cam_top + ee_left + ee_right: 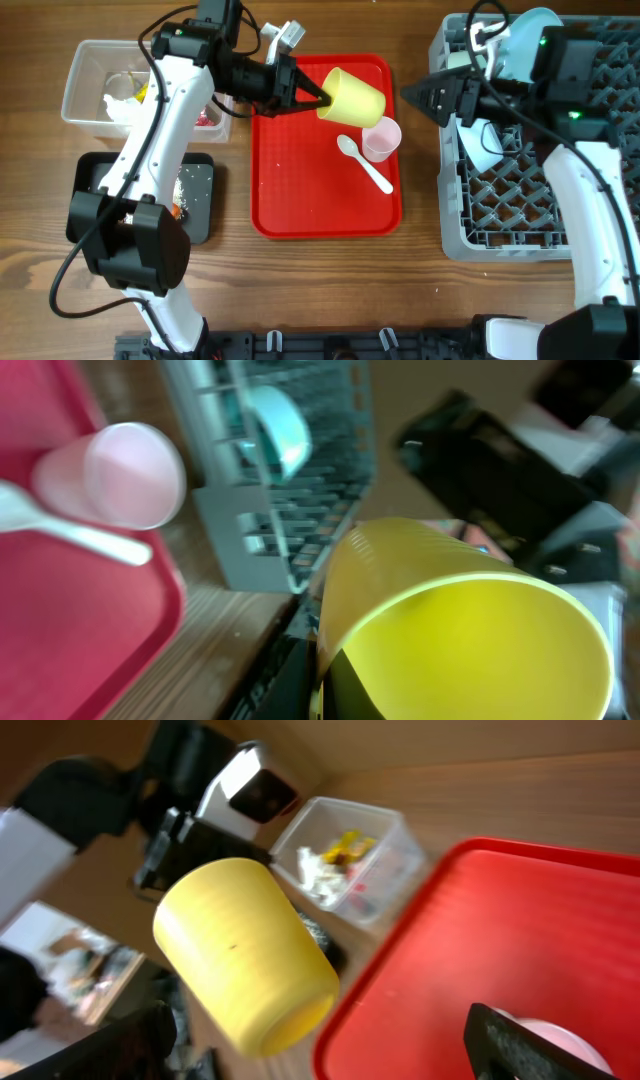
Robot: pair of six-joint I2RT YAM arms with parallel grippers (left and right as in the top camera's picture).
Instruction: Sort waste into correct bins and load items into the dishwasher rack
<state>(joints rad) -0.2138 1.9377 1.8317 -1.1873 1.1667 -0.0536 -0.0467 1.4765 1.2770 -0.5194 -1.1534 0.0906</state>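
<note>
The yellow cup [460,620] fills the left wrist view, mouth toward the lens. The left tool [320,101] is clamped on its rim and holds it tilted in the air above the far end of the red tray [320,200].

The rack [520,190] sits at the right of the tabletop. A pale blue bowl [530,30] stands on edge in its far part, and another pale piece [487,140] leans among the pegs near its left wall; the right arm hides much of the rest.

On the red tray a pink cup [381,139] stands upright, with a white spoon [365,165] just beside it, touching or nearly so.

The clear tub [85,85] at the far left holds crumpled tissue [118,105], a yellow wrapper [140,90] and something red [207,118] by its right wall.

The black tray [198,190] lies just in front of the tub, mostly under the left arm, with pale specks [180,195] on it, too small to name.

The left arm reaches from the near edge across the black tray and the tub, and turns right toward the red tray.

The right tool [408,95] hangs between the red tray and the rack, jaws spread wide and empty. It points at the yellow cup, close to it but apart.
</note>
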